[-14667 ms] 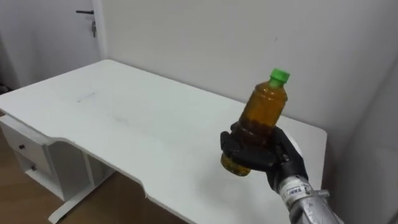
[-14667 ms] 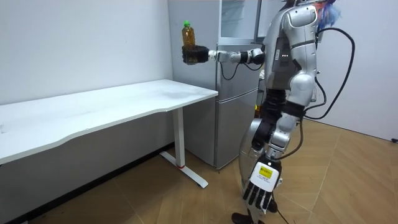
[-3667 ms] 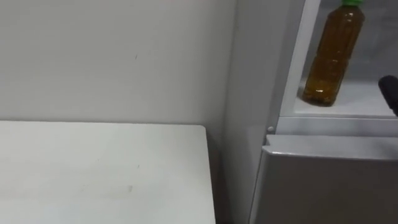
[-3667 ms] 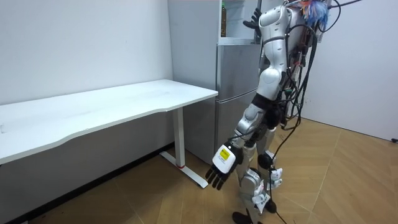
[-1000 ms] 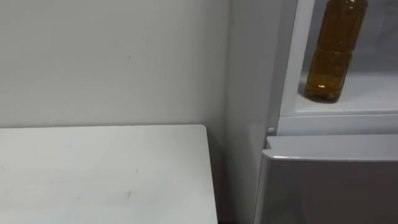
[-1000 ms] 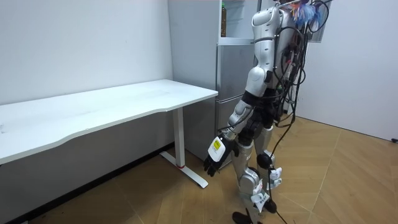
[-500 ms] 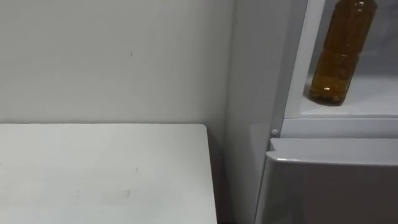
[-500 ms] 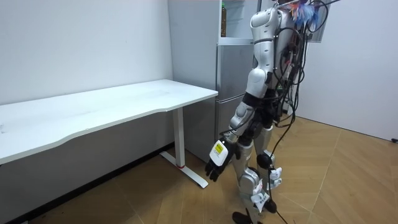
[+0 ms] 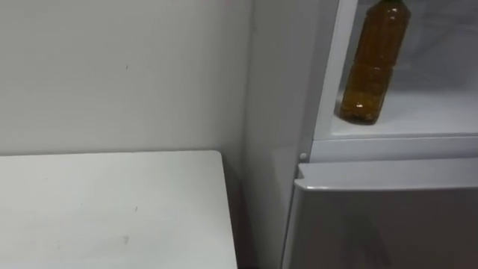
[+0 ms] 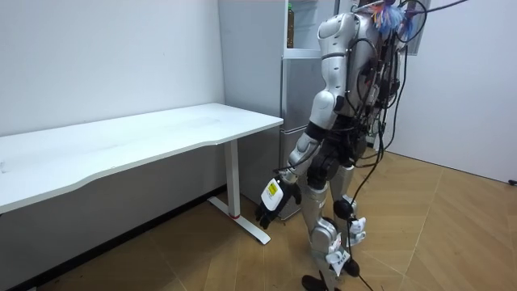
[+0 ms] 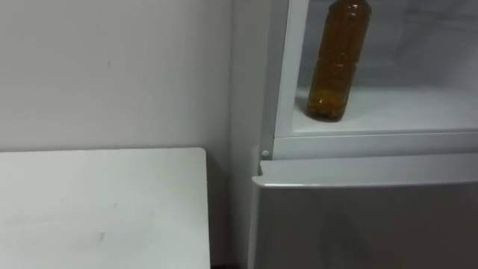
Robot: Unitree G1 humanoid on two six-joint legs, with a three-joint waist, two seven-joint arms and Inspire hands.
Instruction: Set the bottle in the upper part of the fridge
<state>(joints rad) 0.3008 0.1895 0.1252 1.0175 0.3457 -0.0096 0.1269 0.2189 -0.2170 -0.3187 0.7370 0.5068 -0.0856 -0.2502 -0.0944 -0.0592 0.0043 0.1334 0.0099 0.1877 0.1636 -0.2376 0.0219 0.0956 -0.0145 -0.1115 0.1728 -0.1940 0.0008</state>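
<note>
The bottle (image 9: 372, 63) stands upright and free on the white shelf (image 9: 433, 112) of the open upper fridge (image 9: 326, 75), near its left edge; the left hand (image 10: 271, 206) hangs low beside the robot's leg, fingers relaxed, holding nothing; the counter (image 9: 112, 209) stands just beside the fridge.

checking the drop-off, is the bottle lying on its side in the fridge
No, the bottle stands upright on the fridge shelf.

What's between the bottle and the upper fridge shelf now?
Nothing visible. The bottle already stands upright on the white shelf of the upper fridge, near its left wall, and the compartment is open in front.
</note>
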